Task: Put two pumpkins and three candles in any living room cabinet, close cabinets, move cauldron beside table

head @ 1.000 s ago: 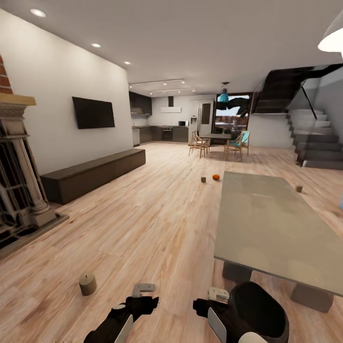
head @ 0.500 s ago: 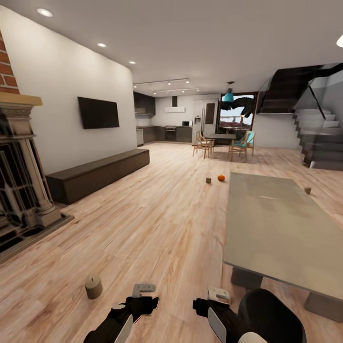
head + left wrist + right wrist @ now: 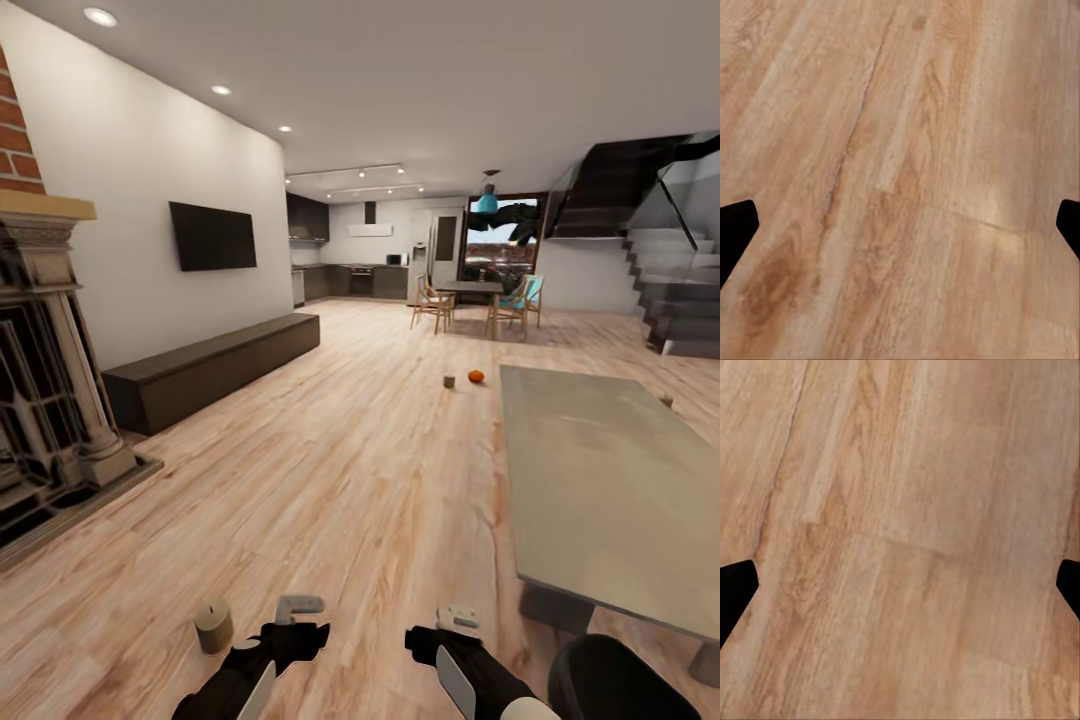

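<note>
One orange pumpkin (image 3: 476,376) lies on the wood floor far ahead, beyond the grey table's (image 3: 600,480) far left corner. A small candle (image 3: 449,381) stands just left of the pumpkin. Another candle (image 3: 666,401) peeks out past the table's right edge. A third, beige candle (image 3: 213,626) stands on the floor close to my left gripper (image 3: 300,610). The dark brown cabinet (image 3: 215,365) runs along the left wall, all fronts shut. The black cauldron (image 3: 620,685) sits at the lower right by my right gripper (image 3: 455,620). In the wrist views the left gripper (image 3: 900,232) and right gripper (image 3: 900,592) are open, empty, over bare floor.
A brick and stone fireplace (image 3: 45,400) stands at the near left. A TV (image 3: 212,237) hangs above the cabinet. Dining chairs and a table (image 3: 480,300) stand far back, before the kitchen. Stairs (image 3: 680,300) rise at the right. Open floor lies between cabinet and table.
The whole picture has shifted right, so the camera has turned left. Both arms keep their places in the picture, and the cauldron now sits lower and further right.
</note>
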Controlling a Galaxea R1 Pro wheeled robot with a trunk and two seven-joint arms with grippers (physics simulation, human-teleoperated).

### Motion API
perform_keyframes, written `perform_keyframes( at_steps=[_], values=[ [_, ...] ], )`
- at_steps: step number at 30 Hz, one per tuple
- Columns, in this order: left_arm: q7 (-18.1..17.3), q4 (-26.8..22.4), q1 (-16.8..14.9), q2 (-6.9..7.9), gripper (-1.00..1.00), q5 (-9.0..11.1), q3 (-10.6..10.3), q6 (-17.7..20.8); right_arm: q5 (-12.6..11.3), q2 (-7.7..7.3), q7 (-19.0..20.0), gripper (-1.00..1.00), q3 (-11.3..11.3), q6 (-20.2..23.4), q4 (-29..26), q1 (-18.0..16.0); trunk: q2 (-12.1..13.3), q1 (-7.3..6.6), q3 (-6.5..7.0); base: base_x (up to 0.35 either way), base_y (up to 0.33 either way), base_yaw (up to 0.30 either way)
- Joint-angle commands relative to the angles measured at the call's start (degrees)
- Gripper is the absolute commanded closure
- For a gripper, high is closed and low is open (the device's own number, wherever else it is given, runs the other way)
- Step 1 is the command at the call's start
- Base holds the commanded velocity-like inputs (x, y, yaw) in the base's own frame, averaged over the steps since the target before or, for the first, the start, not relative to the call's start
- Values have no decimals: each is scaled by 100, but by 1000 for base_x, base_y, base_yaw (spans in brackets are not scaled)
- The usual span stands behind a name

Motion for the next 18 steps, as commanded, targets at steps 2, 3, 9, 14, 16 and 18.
perform_keyframes(
  at_steps=[2,3,9,14,16,18],
  values=[
    [2,-9,-2,8,-100,59,-18,32,-47,1,-32,-100,8,25,-13,-1,-3,1,-6,230,132,0],
    [2,-9,-1,9,-100,59,-18,32,-47,3,-32,-100,8,24,-13,-1,-3,1,-6,239,85,0],
    [2,-9,-1,11,-100,59,-17,32,-47,1,-27,-100,8,29,-13,-1,-3,1,14,268,20,-121],
    [2,-9,-1,19,-100,59,-11,32,-47,1,-4,-100,8,37,-13,-1,-3,1,23,287,13,-72],
    [2,-9,-2,20,-100,59,-10,32,-47,1,-1,-100,8,39,-13,-1,-3,1,24,290,81,-14],
    [2,-9,-2,20,-100,59,-10,32,-47,0,-1,-100,8,39,-13,-1,-3,1,24,291,115,-6]
  ],
)
